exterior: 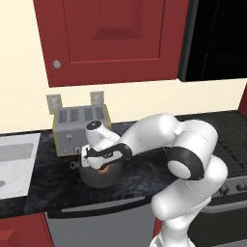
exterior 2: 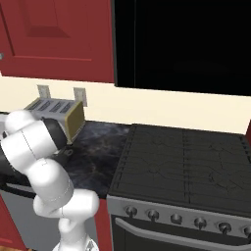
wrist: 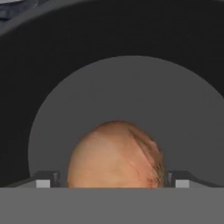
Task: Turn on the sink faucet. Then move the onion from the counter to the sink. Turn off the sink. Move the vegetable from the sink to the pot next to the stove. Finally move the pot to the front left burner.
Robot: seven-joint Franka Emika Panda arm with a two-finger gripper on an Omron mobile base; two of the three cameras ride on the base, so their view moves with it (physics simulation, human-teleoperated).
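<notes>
The tan-orange onion (wrist: pixel 116 153) lies inside the dark grey pot (exterior: pixel 96 179), which stands on the black counter (exterior: pixel 53 185) in front of the toaster. My gripper (exterior: pixel 102 163) reaches down into the pot from above. Its two fingertips (wrist: pixel 43 181) stand on either side of the onion with a narrow gap on each side, so it is open around the onion. The pale sink (exterior: pixel 14 164) lies at the far left. The black stove (exterior 2: pixel 181 162) with dark grates sits to the right of the pot.
A grey four-slot toaster (exterior: pixel 79 128) stands against the wall just behind the pot. Dark red cabinets (exterior: pixel 111 38) hang overhead. My white arm (exterior: pixel 188 149) arches over the counter between pot and stove. Stove knobs (exterior 2: pixel 176 218) line its front.
</notes>
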